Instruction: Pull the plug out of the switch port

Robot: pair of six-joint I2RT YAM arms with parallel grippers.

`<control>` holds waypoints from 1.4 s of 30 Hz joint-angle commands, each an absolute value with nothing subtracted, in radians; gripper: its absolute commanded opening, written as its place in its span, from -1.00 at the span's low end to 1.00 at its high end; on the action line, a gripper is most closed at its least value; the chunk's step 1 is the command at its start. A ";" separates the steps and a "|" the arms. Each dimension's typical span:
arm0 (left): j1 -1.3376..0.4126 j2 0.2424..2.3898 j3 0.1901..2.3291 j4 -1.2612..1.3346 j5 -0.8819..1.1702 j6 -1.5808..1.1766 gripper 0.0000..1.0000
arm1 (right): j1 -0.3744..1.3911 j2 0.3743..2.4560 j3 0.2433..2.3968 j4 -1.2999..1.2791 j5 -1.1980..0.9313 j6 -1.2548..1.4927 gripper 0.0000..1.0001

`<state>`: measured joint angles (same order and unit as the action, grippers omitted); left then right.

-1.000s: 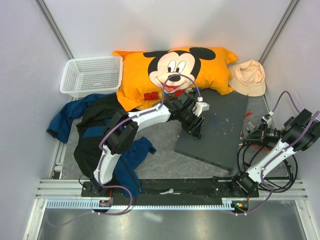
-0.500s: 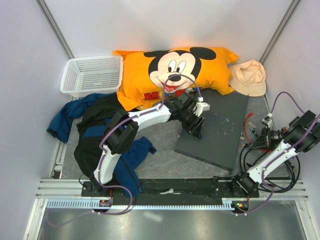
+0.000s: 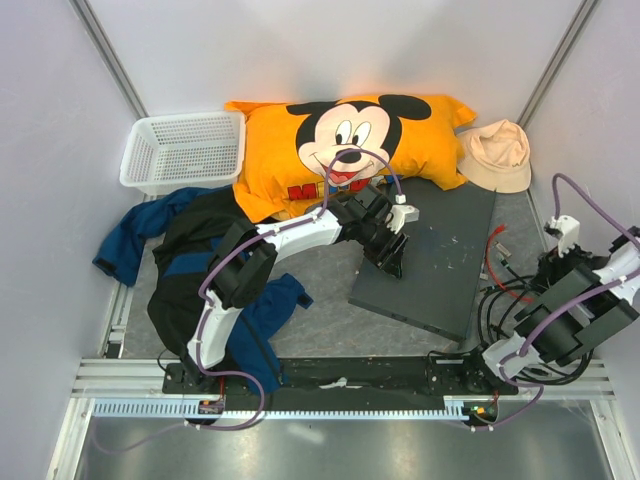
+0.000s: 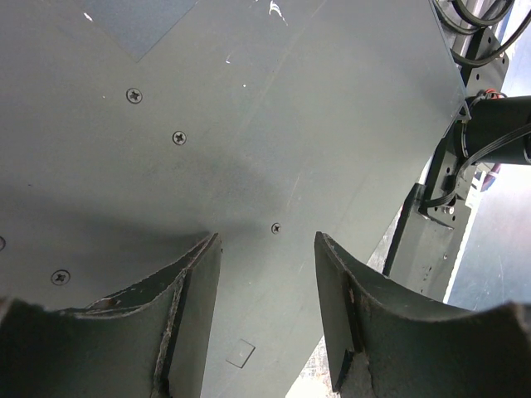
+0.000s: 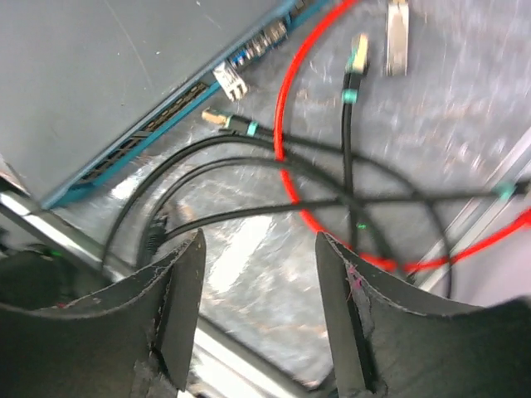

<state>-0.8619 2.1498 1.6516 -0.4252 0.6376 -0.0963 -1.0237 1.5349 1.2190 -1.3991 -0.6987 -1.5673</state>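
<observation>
The switch (image 3: 440, 262) is a flat dark grey box lying aslant on the floor. My left gripper (image 3: 390, 262) stands open over its left part; the left wrist view shows bare lid (image 4: 274, 124) between the fingers of the left gripper (image 4: 267, 242). My right gripper (image 3: 553, 268) hangs open, well to the right of the switch, with nothing in it (image 5: 259, 242). Below it the port edge (image 5: 166, 124) shows. Two plugs on black cables (image 5: 358, 54) (image 5: 217, 118) lie loose on the floor. A clear plug (image 5: 231, 81) sits at the ports; whether it is seated I cannot tell.
A red cable (image 3: 488, 262) and black cables (image 5: 249, 166) loop over the floor right of the switch. An orange Mickey pillow (image 3: 350, 140), a beige hat (image 3: 497, 155), a white basket (image 3: 183, 150) and dark clothes (image 3: 200, 250) lie behind and to the left.
My right gripper has opened and its arm has drawn back from the switch's right edge toward the near right. The left arm has not moved.
</observation>
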 commanded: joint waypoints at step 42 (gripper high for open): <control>-0.730 1.999 1.470 -0.308 0.623 -0.127 0.15 | -0.423 1.489 1.103 -1.336 -0.393 -2.155 0.67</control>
